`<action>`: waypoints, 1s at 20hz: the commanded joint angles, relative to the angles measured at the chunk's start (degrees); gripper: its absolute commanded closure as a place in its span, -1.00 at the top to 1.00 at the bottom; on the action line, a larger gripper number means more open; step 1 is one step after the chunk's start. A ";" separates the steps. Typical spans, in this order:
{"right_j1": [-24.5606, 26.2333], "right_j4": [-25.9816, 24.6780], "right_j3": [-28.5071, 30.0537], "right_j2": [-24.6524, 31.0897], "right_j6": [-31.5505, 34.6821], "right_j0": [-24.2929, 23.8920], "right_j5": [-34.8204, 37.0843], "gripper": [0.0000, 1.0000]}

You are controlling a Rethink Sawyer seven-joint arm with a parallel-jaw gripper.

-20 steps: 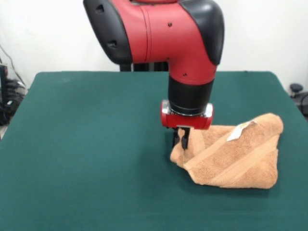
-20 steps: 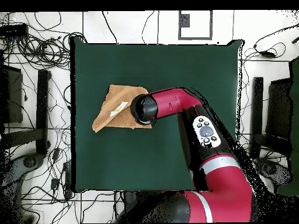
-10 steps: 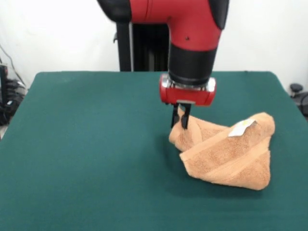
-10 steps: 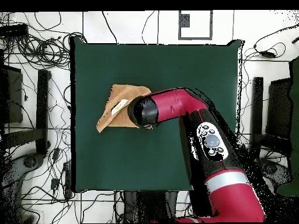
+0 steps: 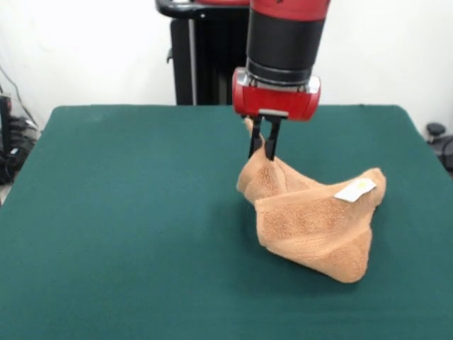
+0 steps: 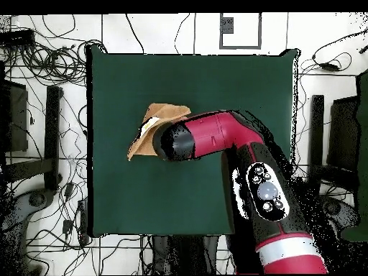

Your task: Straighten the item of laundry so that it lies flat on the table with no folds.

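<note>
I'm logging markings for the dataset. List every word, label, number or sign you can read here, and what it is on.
None can be read.
White care tag on the towel: any print is too small to tell.
Red arm's button panel: no legible marks.
The tool shows no lettering.

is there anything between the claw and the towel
Nothing: in the front view the claw is shut on a corner of the towel, lifting it off the table.
</note>
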 commanded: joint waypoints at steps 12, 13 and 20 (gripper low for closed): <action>-1.61 -1.70 7.52 1.19 -3.47 3.78 -0.78 -1.00; -1.84 -1.96 8.20 1.08 -3.67 3.32 -1.63 -1.00; -1.43 -5.11 11.82 -0.35 -1.69 2.81 -9.16 -1.00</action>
